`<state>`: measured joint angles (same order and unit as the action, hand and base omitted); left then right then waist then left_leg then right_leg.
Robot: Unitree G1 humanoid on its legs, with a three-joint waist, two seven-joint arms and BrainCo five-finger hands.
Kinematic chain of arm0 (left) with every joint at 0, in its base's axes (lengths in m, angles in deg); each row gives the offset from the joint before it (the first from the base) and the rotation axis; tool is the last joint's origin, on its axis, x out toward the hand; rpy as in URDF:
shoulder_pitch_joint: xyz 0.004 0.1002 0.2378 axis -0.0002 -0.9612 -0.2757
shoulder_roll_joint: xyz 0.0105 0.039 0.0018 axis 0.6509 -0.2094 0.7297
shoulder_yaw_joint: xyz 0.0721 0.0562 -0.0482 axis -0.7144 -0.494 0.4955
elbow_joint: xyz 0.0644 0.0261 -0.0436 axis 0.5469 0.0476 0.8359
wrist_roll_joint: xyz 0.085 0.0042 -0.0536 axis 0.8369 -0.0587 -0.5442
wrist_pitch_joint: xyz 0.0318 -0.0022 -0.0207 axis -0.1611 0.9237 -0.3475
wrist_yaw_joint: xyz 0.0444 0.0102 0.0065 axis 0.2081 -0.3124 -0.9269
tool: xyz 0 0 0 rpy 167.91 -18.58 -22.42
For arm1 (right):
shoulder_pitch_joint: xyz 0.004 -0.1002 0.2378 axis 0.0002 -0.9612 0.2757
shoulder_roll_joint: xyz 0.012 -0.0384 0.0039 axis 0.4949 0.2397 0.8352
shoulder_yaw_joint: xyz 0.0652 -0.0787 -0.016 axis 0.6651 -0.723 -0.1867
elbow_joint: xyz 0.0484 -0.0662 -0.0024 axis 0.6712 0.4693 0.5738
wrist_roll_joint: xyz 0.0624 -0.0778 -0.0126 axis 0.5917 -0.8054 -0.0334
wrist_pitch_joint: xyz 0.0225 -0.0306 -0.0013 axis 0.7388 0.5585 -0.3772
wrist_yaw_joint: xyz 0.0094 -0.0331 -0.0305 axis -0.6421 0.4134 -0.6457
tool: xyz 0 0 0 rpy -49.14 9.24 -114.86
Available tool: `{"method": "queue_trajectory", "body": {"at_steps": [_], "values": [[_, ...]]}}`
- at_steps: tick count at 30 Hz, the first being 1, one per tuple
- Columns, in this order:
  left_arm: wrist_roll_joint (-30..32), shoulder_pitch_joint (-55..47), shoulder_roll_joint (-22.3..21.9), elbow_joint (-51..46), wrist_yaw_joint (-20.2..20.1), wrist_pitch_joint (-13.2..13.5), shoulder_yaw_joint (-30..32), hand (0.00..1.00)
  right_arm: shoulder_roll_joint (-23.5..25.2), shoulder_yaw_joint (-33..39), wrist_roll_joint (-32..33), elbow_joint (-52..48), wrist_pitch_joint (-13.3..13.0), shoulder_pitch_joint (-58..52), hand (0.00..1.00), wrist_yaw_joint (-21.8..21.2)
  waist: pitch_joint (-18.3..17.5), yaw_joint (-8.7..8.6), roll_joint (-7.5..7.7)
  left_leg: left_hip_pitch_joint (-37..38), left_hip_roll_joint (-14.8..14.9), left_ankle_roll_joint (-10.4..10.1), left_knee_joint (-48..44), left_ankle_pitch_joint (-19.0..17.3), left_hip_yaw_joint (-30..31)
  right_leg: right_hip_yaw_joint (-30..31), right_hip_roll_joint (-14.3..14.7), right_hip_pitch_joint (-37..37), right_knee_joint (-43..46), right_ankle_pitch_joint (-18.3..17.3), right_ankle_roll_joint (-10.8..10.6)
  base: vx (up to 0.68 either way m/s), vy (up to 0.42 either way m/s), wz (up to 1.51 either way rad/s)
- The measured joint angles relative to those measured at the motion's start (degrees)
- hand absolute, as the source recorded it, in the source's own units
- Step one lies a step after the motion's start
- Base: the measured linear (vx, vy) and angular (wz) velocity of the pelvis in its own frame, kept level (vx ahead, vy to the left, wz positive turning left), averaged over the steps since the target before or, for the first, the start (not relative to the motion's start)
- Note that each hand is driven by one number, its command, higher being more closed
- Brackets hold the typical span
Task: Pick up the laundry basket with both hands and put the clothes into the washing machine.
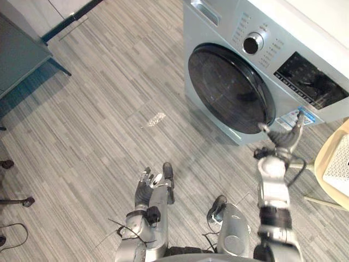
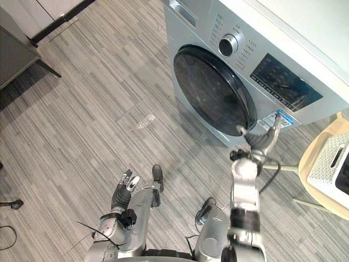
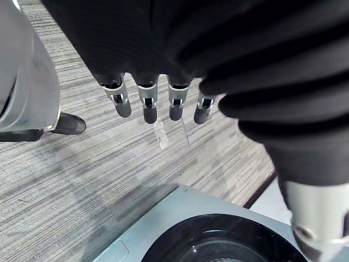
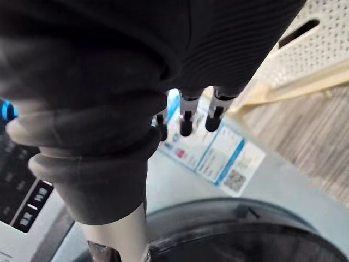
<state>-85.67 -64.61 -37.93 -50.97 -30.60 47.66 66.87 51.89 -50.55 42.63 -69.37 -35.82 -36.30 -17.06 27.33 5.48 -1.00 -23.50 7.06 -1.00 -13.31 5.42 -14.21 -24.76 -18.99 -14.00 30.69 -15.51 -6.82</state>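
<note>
While washing machine door [image 1: 229, 87] is seen closed, right hand [image 1: 284, 137] is held by its rim, fingers straight; left hand [image 1: 148, 188] relaxed, empty. Risk: rim may be missed, door left unopened.

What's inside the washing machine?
The round door of the washing machine is shut and its glass is dark, so nothing in the drum can be seen. The right hand, open, is by the door's edge; the left hand hangs open low.

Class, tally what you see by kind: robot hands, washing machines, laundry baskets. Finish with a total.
hands: 2 (left hand, right hand)
washing machine: 1
laundry basket: 1
total: 4
</note>
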Motion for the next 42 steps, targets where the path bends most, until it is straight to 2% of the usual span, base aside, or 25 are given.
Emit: {"method": "queue_trajectory", "body": {"at_steps": [2,3,6,9,10,12,15,18,19,20,23,24,26,29,34,35,39,42], "values": [[0.0,0.6,0.0,0.0,0.2,0.8,0.1,0.0,-2.3,-0.4,1.1,5.7,-0.5,4.7,0.0,-0.2,0.0,0.03,-0.01,0.0,0.1,0.0,1.5,1.1,-0.2,0.5,0.1,-0.7,-0.3,0.3,0.2,0.05,-0.059,-0.14],[-0.1,1.2,0.0,0.0,0.2,1.6,-0.1,0.0,-5.2,-2.4,2.3,12.7,-1.5,8.3,0.0,-1.5,0.0,0.28,-0.02,0.2,0.5,0.0,3.1,2.4,-0.4,1.2,1.1,-1.3,-1.4,1.0,0.6,0.06,-0.083,-0.21],[-0.2,2.7,0.1,0.1,0.2,2.0,-0.5,0.0,-7.3,-4.9,4.7,21.2,-3.1,12.5,0.0,-5.9,0.0,0.32,-0.08,0.4,0.9,-0.4,5.4,3.8,-0.4,1.5,2.1,-2.0,-2.6,1.8,1.1,0.05,-0.058,-0.15],[-1.1,3.8,0.1,0.1,0.4,2.6,-1.1,0.0,-9.9,-6.3,8.1,30.3,-5.3,16.9,0.0,-6.8,0.0,0.12,-0.47,1.1,0.9,-0.9,7.6,5.1,-0.3,1.5,2.6,-2.2,-3.0,2.2,1.3,0.03,-0.036,-0.04],[-1.4,4.2,0.1,0.1,0.5,2.7,-1.3,0.0,-11.6,-7.1,9.2,33.6,-5.4,18.7,1.0,-7.9,0.0,0.16,-0.89,1.3,1.0,-1.1,8.5,5.4,-0.3,1.6,2.9,-2.4,-3.3,2.5,1.4,0.0,0.0,0.0],[-2.2,5.5,0.1,0.1,0.4,2.8,-2.1,0.0,-16.2,-10.4,11.3,39.6,-5.4,22.7,1.0,-12.2,0.0,0.44,-2.51,1.5,1.0,-1.3,10.6,6.5,0.0,1.2,3.4,-2.6,-3.9,2.9,1.4,-0.04,-0.018,0.01],[-2.3,6.9,0.1,-0.1,-0.2,3.3,-2.6,0.0,-20.7,-17.9,16.3,41.7,-5.7,25.9,1.0,-20.6,0.0,1.57,-4.56,1.5,1.2,-1.9,13.3,8.3,0.3,1.5,4.2,-4.2,-4.0,3.5,1.7,-0.03,-0.033,-0.08],[-2.3,6.7,0.4,0.0,-1.4,3.0,-2.5,0.0,-22.9,-22.6,20.5,41.3,-5.9,25.8,1.0,-25.5,0.1,1.64,-4.98,1.5,1.8,-1.7,13.6,8.8,0.5,1.5,5.0,-4.0,-4.5,3.9,2.1,0.03,-0.05,-0.02],[-2.2,6.7,0.6,0.0,-1.7,3.0,-2.5,0.0,-23.2,-23.7,21.5,40.9,-6.3,25.5,1.0,-25.7,0.1,1.64,-4.98,1.5,1.9,-1.7,13.6,8.8,0.5,1.5,5.1,-4.0,-4.8,4.0,2.2,0.06,-0.039,-0.08],[-2.2,6.8,0.8,0.0,-2.1,2.9,-2.4,0.0,-23.2,-25.2,23.0,40.2,-6.6,25.2,0.0,-25.9,0.1,1.62,-4.98,1.5,2.0,-1.4,13.6,9.0,0.5,1.4,5.2,-3.9,-4.9,4.1,2.2,0.07,-0.047,-0.06],[-2.1,6.7,1.8,0.2,-4.5,2.0,-2.4,0.0,-25.2,-28.5,32.4,36.3,-7.5,20.8,0.0,-31.2,0.1,1.52,-4.94,2.3,1.9,-1.2,13.5,9.2,1.0,1.0,6.0,-2.5,-5.6,4.1,2.2,0.1,-0.057,0.03],[-2.1,6.7,2.6,0.2,-5.5,1.7,-2.3,0.0,-25.3,-29.0,37.0,35.5,-7.7,18.1,0.0,-34.9,0.1,1.4,-4.93,3.1,2.0,-1.2,13.3,9.2,1.6,0.4,6.0,-1.0,-6.2,4.0,2.2,0.13,-0.046,0.13],[-1.8,6.7,3.5,0.1,-6.6,1.7,-1.3,0.0,-24.4,-31.2,41.8,34.4,-7.6,13.6,0.0,-40.5,0.1,1.39,-4.9,5.0,2.1,-1.3,13.3,9.1,2.6,-0.3,6.3,1.6,-7.2,4.0,2.2,0.11,-0.053,0.12],[1.3,6.9,3.2,-2.1,-6.0,1.7,4.1,0.0,-20.1,-33.3,43.2,34.0,-7.5,7.8,0.0,-43.7,0.1,1.58,-4.89,6.0,2.4,-1.7,13.3,8.8,3.1,-0.6,6.9,3.1,-8.1,3.9,2.3,0.07,-0.062,0.03],[10.2,9.5,2.2,-10.8,1.7,1.6,16.4,0.0,-10.3,-32.6,40.9,34.3,-7.3,-4.2,0.0,-43.8,0.1,1.6,-4.64,8.6,1.7,-1.9,13.5,8.6,4.6,-2.4,6.8,7.0,-9.0,3.6,1.9,0.02,-0.019,0.19],[12.8,10.4,1.8,-14.8,4.9,1.9,20.5,0.0,-6.7,-31.2,41.0,34.3,-7.4,-7.1,0.0,-43.7,-0.2,1.53,-4.15,9.7,1.4,-2.2,13.7,8.4,5.0,-3.1,6.7,8.2,-9.1,3.4,1.8,-0.02,-0.012,0.18],[18.1,11.3,1.6,-23.4,11.2,1.9,24.8,0.0,1.3,-28.6,41.0,39.3,-7.9,-10.1,0.0,-41.9,-1.4,1.52,-2.41,12.1,1.1,-2.5,15.7,7.8,5.5,-3.5,6.6,10.3,-10.1,2.8,1.9,-0.02,-0.006,0.11],[27.4,10.9,1.5,-32.6,17.6,1.9,24.5,0.0,6.4,-28.7,40.9,42.9,-10.5,-12.3,0.0,-38.1,-4.9,1.48,-0.78,12.4,1.1,-2.6,15.8,7.9,5.0,-3.3,6.9,11.0,-11.8,3.7,1.7,0.04,-0.01,-0.04]]}}
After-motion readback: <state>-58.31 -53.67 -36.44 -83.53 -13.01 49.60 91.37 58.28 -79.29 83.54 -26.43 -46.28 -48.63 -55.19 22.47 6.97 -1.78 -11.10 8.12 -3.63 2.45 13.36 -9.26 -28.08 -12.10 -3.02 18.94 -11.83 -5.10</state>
